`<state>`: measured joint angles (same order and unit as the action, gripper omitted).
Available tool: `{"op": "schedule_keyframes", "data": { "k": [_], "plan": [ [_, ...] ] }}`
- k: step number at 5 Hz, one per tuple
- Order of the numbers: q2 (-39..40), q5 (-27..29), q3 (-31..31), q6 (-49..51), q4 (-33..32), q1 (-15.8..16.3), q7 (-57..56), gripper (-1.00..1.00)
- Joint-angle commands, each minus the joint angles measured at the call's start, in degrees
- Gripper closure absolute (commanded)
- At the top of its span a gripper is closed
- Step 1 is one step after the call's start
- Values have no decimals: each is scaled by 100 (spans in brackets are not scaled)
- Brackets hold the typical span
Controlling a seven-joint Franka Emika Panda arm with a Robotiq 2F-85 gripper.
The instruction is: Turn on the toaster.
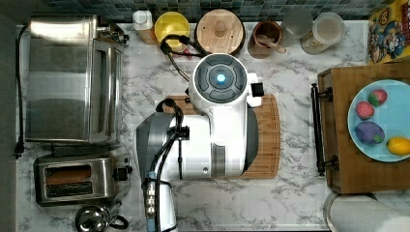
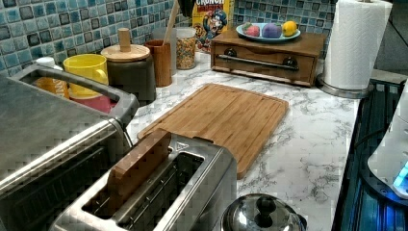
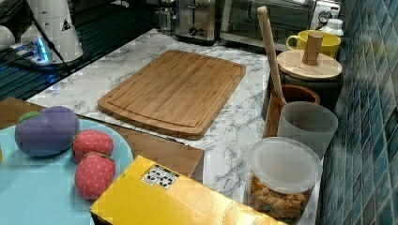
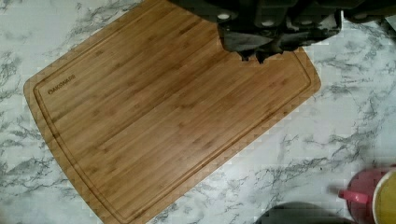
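Observation:
The toaster (image 1: 72,193) is a small steel box at the top view's lower left, with a brown slice (image 1: 67,176) standing in one slot. Its black lever (image 1: 123,172) sticks out of the side facing the arm. The toaster (image 2: 204,161) fills the left view's foreground, and the toaster (image 3: 196,21) stands far back in the right view. In the wrist view my gripper (image 4: 253,55) hangs above the bamboo cutting board (image 4: 163,126), its dark fingers together and holding nothing. The white arm (image 1: 220,121) hovers over that board, well apart from the toaster.
A large steel toaster oven (image 1: 63,77) stands beside the toaster, and a kettle lid (image 1: 94,218) sits on its other side. Jars, a yellow mug (image 1: 171,25) and a cereal box line the back wall. A wooden box (image 1: 338,164) bears a fruit plate.

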<state>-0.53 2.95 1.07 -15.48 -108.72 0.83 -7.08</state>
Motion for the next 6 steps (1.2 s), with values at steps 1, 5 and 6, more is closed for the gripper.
{"op": "schedule_keyframes", "data": {
  "k": [1, 5, 6],
  "plan": [
    [-884, 820, 414, -1100, -1342, 467, -1046, 100],
    [-1405, 1384, 994, -1044, -2141, 1123, -1556, 100],
    [-1416, 1467, 1173, -1123, -2359, 1326, -1787, 100]
  ]
}}
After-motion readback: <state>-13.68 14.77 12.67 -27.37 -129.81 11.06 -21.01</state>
